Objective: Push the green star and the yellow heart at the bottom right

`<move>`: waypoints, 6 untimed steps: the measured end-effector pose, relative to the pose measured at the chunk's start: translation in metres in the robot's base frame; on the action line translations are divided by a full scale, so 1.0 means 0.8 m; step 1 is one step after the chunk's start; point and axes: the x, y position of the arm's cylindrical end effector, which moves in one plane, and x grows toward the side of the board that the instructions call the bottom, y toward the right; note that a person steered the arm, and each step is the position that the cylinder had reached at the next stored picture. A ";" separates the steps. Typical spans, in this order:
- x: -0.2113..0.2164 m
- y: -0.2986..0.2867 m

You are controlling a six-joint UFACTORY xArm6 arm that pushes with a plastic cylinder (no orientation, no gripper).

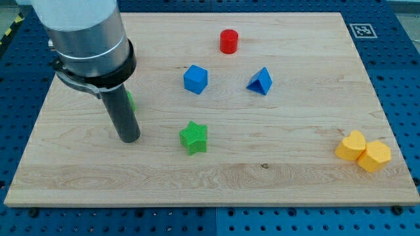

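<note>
Now green star (193, 137) just right of my tip (129, 139), apart; no pincer; yellow heart (350, 145) far right.

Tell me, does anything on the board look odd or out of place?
Nothing is damaged or spilled. One oddity: a green block is almost hidden behind my rod, so its shape is unclear. My tip stands to the view's left of the green star, apart.
</note>
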 end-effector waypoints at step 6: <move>0.046 0.227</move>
